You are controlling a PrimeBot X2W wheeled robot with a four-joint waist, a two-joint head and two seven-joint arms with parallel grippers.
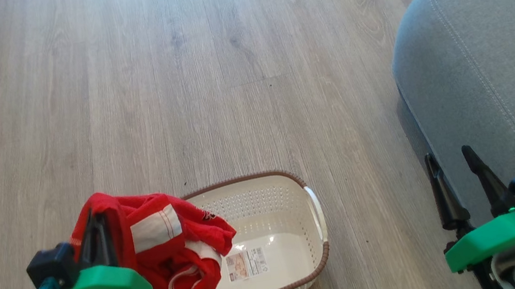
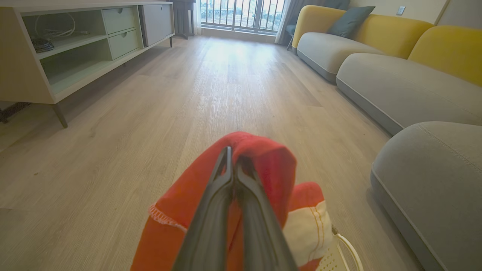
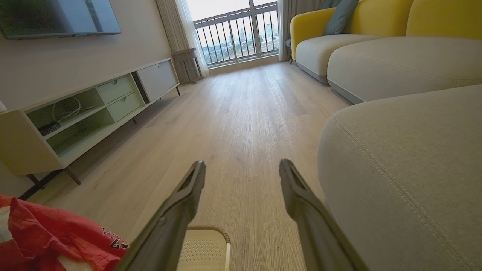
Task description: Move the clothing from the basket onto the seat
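Note:
The red clothing [image 1: 169,243] with white trim hangs bunched from my left gripper [image 1: 94,219], which is shut on it above the basket's left rim. In the left wrist view the two fingers meet at the tip [image 2: 231,150] with the red clothing [image 2: 271,165] draped over them. The cream basket [image 1: 283,266] stands on the floor, its base bare apart from a label sticker. My right gripper [image 1: 448,159] is open and holds nothing, at the front edge of the grey seat [image 1: 498,52]. The right wrist view shows its spread fingers [image 3: 188,192], the seat [image 3: 406,165] and the clothing [image 3: 49,237].
Wooden floor [image 1: 172,75] stretches ahead and to the left. A low TV cabinet [image 2: 56,49] lines the left wall. More grey cushions with yellow backs [image 2: 395,56] run along the right toward a balcony window [image 3: 241,30].

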